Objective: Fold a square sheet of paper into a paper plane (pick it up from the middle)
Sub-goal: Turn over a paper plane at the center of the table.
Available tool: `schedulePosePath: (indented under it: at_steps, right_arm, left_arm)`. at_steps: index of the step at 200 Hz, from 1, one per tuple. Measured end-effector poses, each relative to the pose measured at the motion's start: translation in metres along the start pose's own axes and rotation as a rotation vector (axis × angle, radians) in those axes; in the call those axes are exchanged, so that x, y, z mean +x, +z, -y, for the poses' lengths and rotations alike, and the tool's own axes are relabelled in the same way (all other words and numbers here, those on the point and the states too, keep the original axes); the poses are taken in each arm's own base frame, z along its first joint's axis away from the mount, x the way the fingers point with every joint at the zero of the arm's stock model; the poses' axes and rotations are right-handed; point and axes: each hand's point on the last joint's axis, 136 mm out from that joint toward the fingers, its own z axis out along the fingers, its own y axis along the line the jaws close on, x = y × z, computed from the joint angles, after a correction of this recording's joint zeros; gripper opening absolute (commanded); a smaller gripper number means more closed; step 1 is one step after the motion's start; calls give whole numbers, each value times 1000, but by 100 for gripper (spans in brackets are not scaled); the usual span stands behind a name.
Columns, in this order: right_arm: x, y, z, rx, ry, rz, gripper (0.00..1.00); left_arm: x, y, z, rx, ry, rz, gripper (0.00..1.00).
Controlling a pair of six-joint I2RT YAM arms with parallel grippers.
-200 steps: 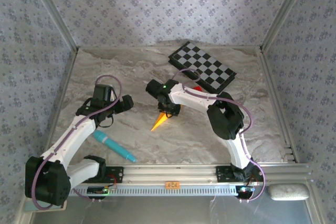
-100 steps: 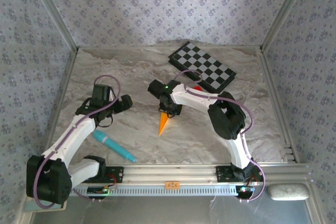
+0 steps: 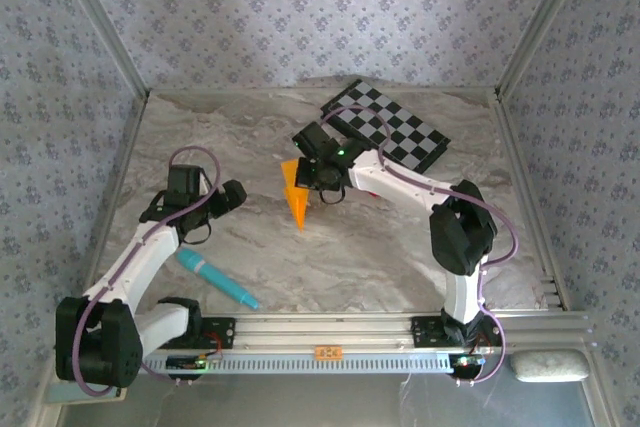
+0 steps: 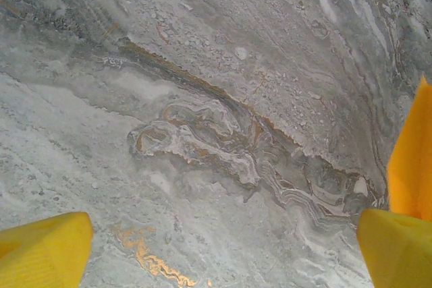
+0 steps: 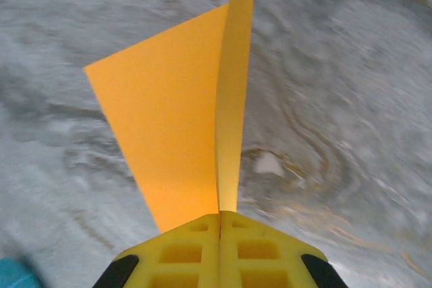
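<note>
From above, the right gripper (image 3: 310, 183) is pinching the paper plane (image 3: 296, 205) by its wide end, and the narrow orange tip is pointing down toward the near side of the marble table (image 3: 400, 247). The plane is sitting around mid-table, just in front of the checkerboard (image 3: 385, 127). The left gripper (image 3: 238, 195) is hanging off to the plane's left, apart from it and holding nothing. A teal pen (image 3: 215, 279) is lying near the left arm's base.

At the left wrist, the left gripper (image 4: 219, 251) is standing wide, one yellow fingertip (image 4: 44, 251) showing in each bottom corner with bare marble between them. An edge of the orange plane (image 4: 413, 160) is poking in at the right border.

At the right wrist, the right gripper (image 5: 219, 241) is squeezing tight, its yellow fingers (image 5: 182, 254) pressing together on the plane's (image 5: 169, 126) central fold. One flat wing is spreading out to the left and a thin upright flap is rising beside it above the blurred marble.
</note>
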Motion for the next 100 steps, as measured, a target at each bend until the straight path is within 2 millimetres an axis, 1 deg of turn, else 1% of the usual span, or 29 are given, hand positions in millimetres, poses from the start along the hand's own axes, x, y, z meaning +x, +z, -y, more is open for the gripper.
schedulePosePath:
  at_steps: [17,44,62,80,100]
  right_arm:
    - [-6,1,-17,-105,-48,-2,0]
    - [-5,2,-40,-270,-76,-35,0]
    - [-3,7,-53,-363,-83,-59,0]
    - [3,19,-58,-431,-80,-91,0]
    - [14,38,-53,-470,-60,-139,1]
  left_arm:
    - [0,1,-3,6,-25,-3,100]
    - [-2,1,-8,-2,-66,1,100]
    - [-3,1,-10,-5,-87,6,100]
    - [-3,0,-10,0,-103,11,100]
    - [-1,-1,-10,8,-117,15,100]
